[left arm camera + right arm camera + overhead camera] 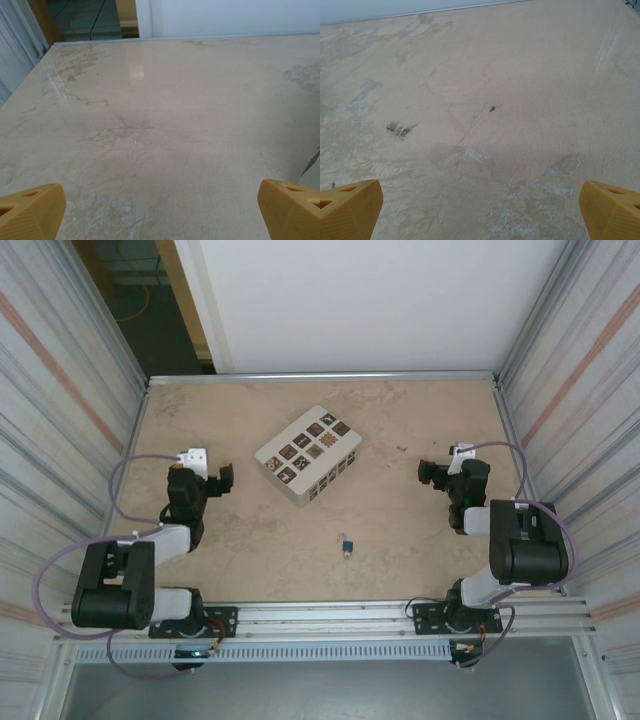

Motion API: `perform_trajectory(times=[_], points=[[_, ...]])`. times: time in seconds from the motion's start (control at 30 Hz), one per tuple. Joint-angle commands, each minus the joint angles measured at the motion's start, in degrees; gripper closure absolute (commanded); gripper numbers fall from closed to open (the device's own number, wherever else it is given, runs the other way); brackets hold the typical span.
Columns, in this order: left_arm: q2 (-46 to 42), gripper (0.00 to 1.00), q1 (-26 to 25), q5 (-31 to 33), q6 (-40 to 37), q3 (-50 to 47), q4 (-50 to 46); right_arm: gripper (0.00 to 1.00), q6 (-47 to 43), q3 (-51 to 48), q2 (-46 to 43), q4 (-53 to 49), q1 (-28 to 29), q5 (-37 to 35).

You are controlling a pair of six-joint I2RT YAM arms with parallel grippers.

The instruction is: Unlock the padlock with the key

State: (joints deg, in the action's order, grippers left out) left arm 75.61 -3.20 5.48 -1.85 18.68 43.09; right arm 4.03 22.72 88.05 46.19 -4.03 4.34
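My left gripper (pixel 160 214) and right gripper (pixel 480 211) both have their fingers wide apart, with nothing between them. Padlock (pixel 346 545) sits low centre in the top view, below the white box (pixel 308 454) and well apart from both grippers. Key is too small to make out. Risks: the lock is tiny and loose on the smooth table (pixel 420 540), so a closing finger could skid or flip it. Reaching for a key I can't locate likely misses.
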Motion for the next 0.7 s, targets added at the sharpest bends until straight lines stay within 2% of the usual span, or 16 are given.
perform_trajectory(times=[0.0, 0.23, 0.43, 0.67], points=[[2.41, 0.01, 0.64, -1.50, -1.58, -2.16, 8.00, 0.01, 0.80, 0.60, 0.26, -0.38, 0.38, -0.69], [11.25, 0.01, 0.96, -2.84, -2.01, -4.10, 20.52, 0.01, 0.81, 0.57, 0.17, -0.32, 0.35, -0.65], [10.98, 0.01, 1.73, -2.24, -0.63, 4.49, 3.06, 0.01, 0.80, 0.57, 0.26, -0.39, 0.39, -0.67], [10.72, 0.01, 1.80, -2.25, -0.61, 4.24, 3.18, 0.01, 0.80, 0.57, 0.25, -0.39, 0.41, -0.66]])
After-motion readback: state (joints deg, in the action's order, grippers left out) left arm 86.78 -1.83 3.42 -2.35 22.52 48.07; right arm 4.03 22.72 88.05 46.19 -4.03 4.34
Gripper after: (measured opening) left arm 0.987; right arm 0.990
